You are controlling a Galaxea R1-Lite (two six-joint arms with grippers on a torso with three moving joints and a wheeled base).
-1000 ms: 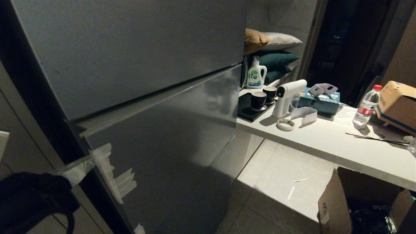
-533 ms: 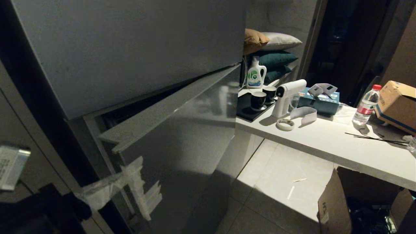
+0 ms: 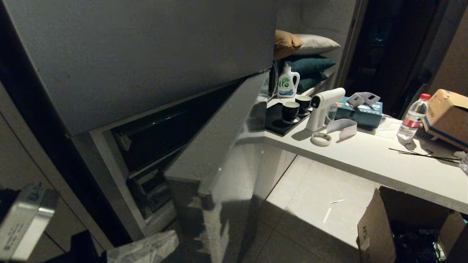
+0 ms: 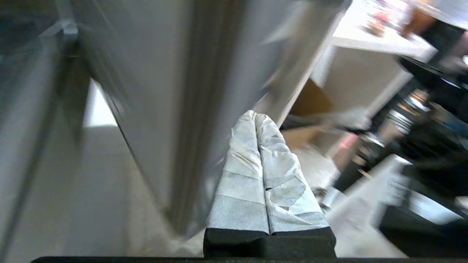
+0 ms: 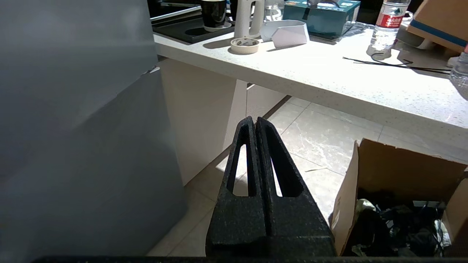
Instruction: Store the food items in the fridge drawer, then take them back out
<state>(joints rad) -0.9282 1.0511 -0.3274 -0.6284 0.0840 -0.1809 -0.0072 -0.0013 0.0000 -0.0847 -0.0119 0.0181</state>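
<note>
Swung well outward since a second ago, the lower fridge door (image 3: pixel 219 153) now stands at a moderate angle where it was shut flush under the upper fridge panel (image 3: pixel 146 54), and a dark interior with shelf edges shows behind it. At the far left of the head view the left arm has dropped low, and the left gripper (image 3: pixel 146 250), its fingers wrapped in pale tape and pressed together on nothing, sits at the bottom edge just beside the door's foot; the left wrist view shows the same closed taped tips (image 4: pixel 256 120) close to the door's edge, though whether they touch it I cannot tell. Inside the opening a pale-framed front low down may be the fridge drawer (image 3: pixel 153 193), but it is too dim to be sure, and no food item shows in any view. Further right the counter (image 3: pixel 365 157) carries cups, a white spray gun, a tape roll and a water bottle (image 3: pixel 413 117), with a cardboard box (image 3: pixel 380 226) on the floor below. The right gripper (image 5: pixel 256 120) hangs parked over the floor tiles, its black fingers shut and empty. The risk from here, as I judge it, is the door drifting back or rebounding once the closed fingers leave it, blocking the reach to the drawer; a wider swing could knock it against the counter's end.
</note>
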